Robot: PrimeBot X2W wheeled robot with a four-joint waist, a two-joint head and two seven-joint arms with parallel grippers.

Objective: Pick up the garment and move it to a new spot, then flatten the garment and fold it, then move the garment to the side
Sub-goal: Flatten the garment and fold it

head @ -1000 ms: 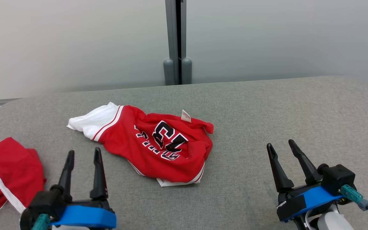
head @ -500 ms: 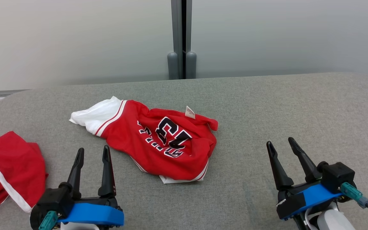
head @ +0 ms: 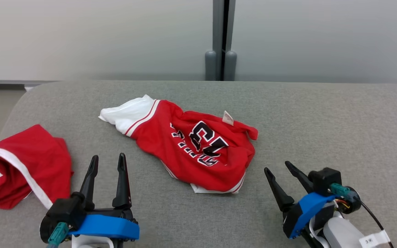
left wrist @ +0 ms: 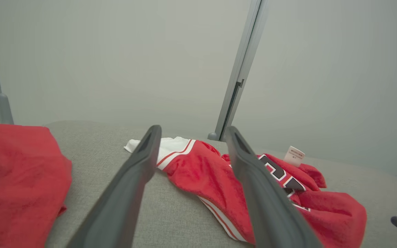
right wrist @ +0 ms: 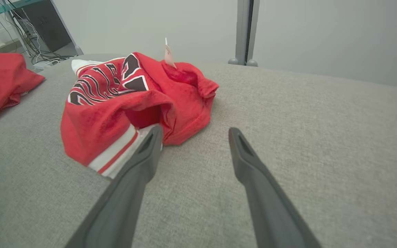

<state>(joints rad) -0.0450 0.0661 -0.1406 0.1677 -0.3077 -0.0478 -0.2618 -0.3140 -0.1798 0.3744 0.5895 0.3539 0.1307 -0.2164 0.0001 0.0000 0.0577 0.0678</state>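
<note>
Jersey: red, crumpled, mid-table, untouched. Second red garment: far left. Left gripper: fingers apart, empty, near left. Right gripper: fingers apart, empty, near right.

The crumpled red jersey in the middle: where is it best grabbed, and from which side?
Probably the red right end of the jersey, from the right with the open right gripper: it lies in raised, bunched red folds, on that side.

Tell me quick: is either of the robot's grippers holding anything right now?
Left gripper: open, holding nothing, short of the red jersey.
Right gripper: open, holding nothing.
</note>
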